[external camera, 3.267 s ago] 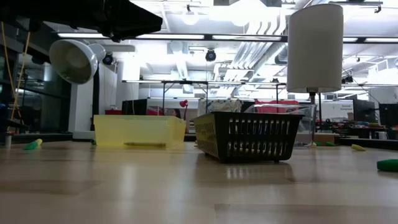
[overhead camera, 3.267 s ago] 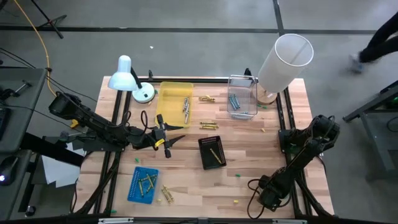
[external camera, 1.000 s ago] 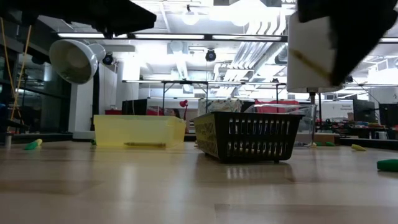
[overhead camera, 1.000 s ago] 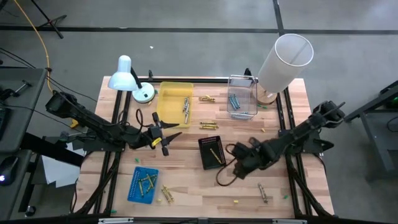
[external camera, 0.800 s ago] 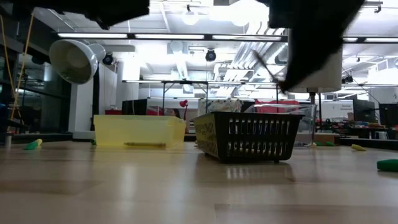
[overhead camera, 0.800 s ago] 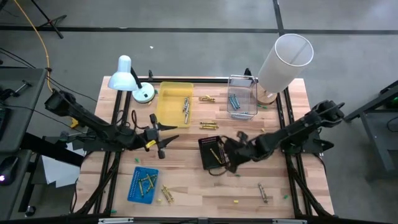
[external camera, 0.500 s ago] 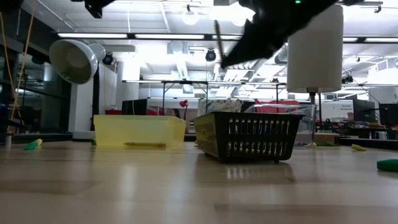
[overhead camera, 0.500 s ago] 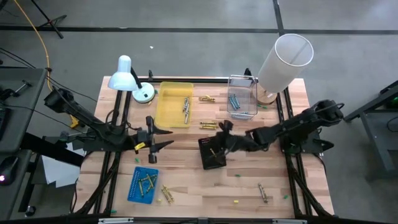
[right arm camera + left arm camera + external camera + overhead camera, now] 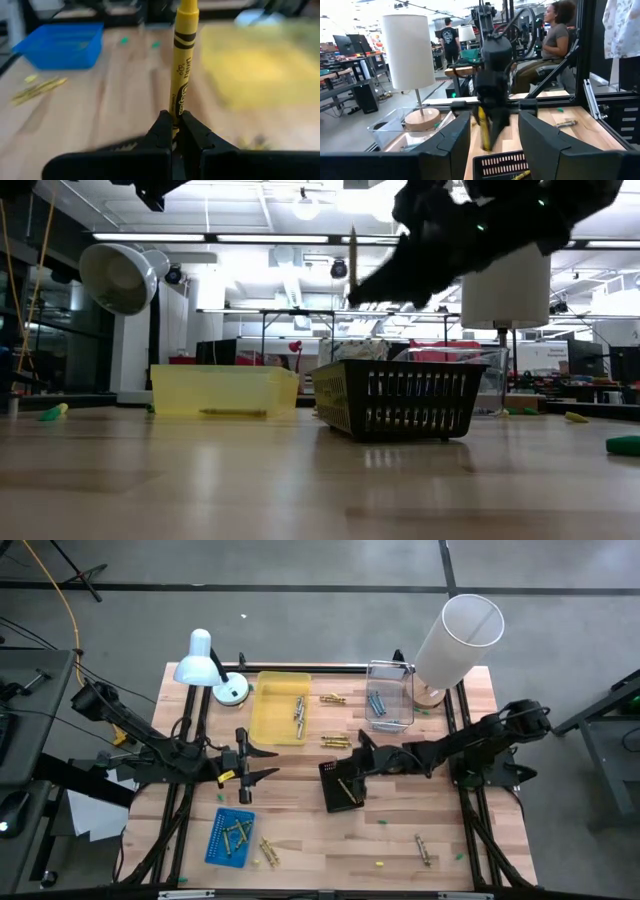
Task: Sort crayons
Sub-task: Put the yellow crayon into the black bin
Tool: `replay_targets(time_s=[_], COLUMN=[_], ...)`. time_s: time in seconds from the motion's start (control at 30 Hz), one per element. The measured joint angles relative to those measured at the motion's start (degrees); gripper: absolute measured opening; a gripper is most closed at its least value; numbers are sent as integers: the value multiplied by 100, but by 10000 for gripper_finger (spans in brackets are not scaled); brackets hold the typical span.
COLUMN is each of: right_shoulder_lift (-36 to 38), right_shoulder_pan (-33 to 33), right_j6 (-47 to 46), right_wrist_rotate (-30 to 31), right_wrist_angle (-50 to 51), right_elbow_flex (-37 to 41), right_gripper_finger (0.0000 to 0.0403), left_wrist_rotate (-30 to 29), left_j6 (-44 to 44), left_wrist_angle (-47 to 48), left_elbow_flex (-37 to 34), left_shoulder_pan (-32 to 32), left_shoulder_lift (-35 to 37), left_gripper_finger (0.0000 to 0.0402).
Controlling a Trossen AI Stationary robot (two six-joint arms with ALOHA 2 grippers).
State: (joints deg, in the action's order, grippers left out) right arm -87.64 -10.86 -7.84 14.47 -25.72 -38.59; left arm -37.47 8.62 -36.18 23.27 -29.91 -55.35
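Clamped between the closed fingertips of the right gripper (image 9: 172, 127) is a yellow crayon (image 9: 182, 60), gripped near its lower end and standing roughly upright, its black bands and printed label facing the wrist camera. From above, this gripper (image 9: 360, 762) hangs over the far edge of the black mesh basket (image 9: 341, 785) near the table's middle; one yellow crayon already lies inside the basket. Seen from table height, the held crayon (image 9: 353, 260) stands well above the basket (image 9: 397, 398). Farther out, the left gripper (image 9: 258, 762) hovers over bare wood to the basket's left, its fingers (image 9: 455, 135) spread apart with nothing between them. Loose crayons lie in the yellow tray (image 9: 279, 707), the clear bin (image 9: 390, 698) and the blue tray (image 9: 229, 835), and others rest scattered on the wooden table (image 9: 300, 840).
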Motion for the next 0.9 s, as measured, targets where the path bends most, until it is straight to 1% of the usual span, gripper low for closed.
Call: replay_targets(time_s=[0.2, 0.37, 0.47, 0.57, 0.73, 0.9], right_shoulder_lift=[0, -2, -9, -11, -11, -11], right_shoulder_pan=[-180, -323, -357, -355, -353, -355], right_j6=[-858, -1923, -2676, -3176, -3315, -3317], right_wrist_rotate=[-1031, -1465, -1495, -1303, -1193, -1319], right_wrist_angle=[750, 1161, 1506, 1696, 1654, 1577], right_elbow_flex=[-79, -145, -147, -147, -147, -147], right_gripper_finger=[0, 6, 10, 15, 25, 38], left_wrist_rotate=[-52, -65, -66, -67, -68, -68], left_j6=[4, 9, -5, -89, -96, -106], left_wrist_angle=[0, 99, 258, 454, 538, 535], left_elbow_flex=[0, 0, 0, 0, 0, 0], left_shoulder_pan=[111, 320, 446, 554, 714, 719], left_shoulder_lift=[0, 0, 0, -2, -2, -2], left_gripper_finger=[154, 154, 154, 154, 154, 154])
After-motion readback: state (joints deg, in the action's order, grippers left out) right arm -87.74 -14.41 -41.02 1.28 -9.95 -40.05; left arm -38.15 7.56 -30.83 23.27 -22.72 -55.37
